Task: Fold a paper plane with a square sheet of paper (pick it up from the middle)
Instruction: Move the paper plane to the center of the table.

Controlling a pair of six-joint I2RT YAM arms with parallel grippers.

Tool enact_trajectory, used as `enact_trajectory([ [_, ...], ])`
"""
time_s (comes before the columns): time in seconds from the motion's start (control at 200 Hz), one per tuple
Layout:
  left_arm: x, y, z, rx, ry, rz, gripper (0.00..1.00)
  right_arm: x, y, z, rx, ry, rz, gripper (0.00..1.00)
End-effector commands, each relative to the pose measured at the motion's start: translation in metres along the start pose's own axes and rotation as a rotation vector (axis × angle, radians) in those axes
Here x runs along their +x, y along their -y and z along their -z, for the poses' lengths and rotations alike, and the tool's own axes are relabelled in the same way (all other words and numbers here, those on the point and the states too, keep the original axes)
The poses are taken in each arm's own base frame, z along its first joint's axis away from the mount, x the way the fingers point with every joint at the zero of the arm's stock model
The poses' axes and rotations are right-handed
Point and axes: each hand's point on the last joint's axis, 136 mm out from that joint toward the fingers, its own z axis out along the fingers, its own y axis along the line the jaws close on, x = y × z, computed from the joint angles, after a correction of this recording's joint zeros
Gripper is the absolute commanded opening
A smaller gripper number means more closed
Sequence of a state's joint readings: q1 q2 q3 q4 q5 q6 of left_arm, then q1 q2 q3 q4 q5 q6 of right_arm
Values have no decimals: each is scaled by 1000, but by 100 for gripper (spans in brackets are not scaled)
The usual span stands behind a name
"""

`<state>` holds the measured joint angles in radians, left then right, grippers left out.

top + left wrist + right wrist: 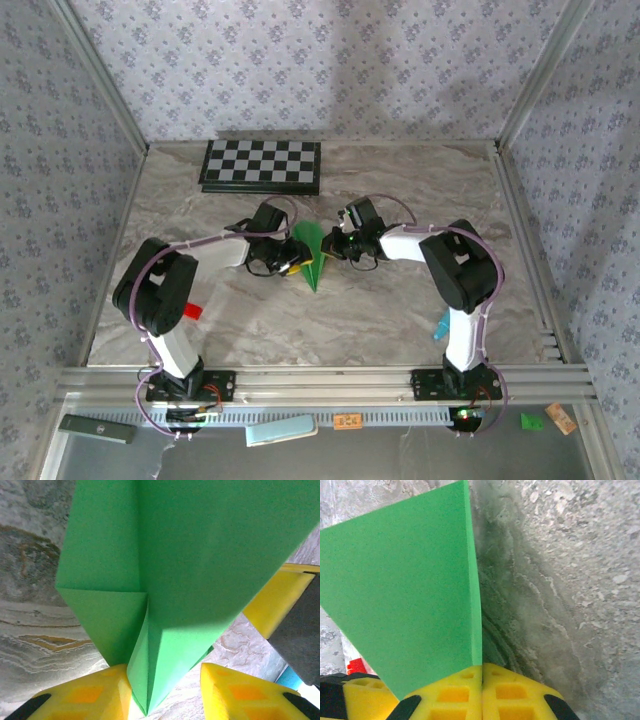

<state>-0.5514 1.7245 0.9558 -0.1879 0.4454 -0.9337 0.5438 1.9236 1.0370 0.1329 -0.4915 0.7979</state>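
Found the yellow fingers (450,695) of the right gripper (481,672) pressed together, pinching the edge of a raised wing of the paper plane (410,590). Found the left gripper (162,675) parted around the plane's pointed fold, close against one pad, with a gap at the other. Saw marble table (560,580) beyond both fingertips. Judged it a late wing-crease step. Judged next: seat the left pads squarely, then press without skewing the centre crease.

The checkerboard (262,165) lies behind the paper plane (310,240). The left gripper (296,265) sits left of it, the right gripper (335,246) right.
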Motion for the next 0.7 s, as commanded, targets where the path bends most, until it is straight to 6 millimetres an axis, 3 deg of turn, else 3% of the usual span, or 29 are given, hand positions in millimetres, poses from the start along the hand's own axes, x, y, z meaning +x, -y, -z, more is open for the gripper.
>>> enact_trajectory([
  [0.0, 0, 9, -4, -1, -13, -13, 41, -9, -26, 9, -65, 19, 12, 7],
  [0.35, -2, 7, -14, -34, -14, -11, 42, -7, -37, 10, -105, 0, 7, 7],
  [0.695, -7, 3, -17, -70, -1, 1, 23, -3, -38, 7, -110, -16, 0, 9],
])
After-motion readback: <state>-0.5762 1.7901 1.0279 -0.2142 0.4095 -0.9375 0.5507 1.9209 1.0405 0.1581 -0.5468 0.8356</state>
